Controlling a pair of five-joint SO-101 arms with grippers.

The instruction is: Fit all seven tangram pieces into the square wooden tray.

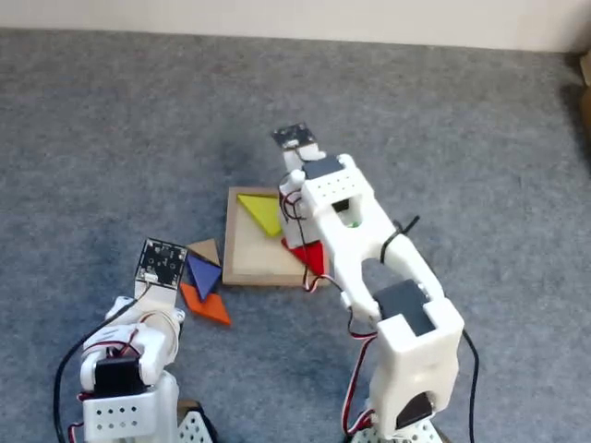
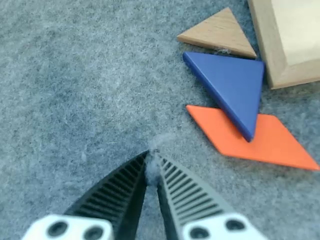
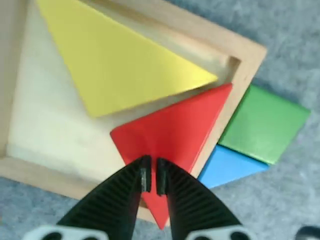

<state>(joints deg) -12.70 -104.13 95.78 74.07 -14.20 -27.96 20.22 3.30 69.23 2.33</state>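
- Apparently the step in hand is seating the red wooden triangle [image 3: 175, 130], which lies slanted across the rim of the square wooden tray [image 3: 50, 175] near the centre of the high view, one corner hanging outside.
- The right gripper [image 3: 151, 175] has its claw pressed nearly together, tips on that triangle. Nudging it inward until it drops flat looks wiser than lifting.
- Inside the tray, a yellow wooden triangle [image 3: 120, 70] lies flat, close to the red one.
- A green square [image 3: 262, 122] and a light blue piece [image 3: 230, 167] sit just outside the rim.
- Left of the tray in the high view lie a plain wood triangle [image 2: 220, 35], a dark blue triangle [image 2: 230, 87] and an orange parallelogram [image 2: 265, 142], with the left gripper [image 2: 152, 160] nearby, pressed together.
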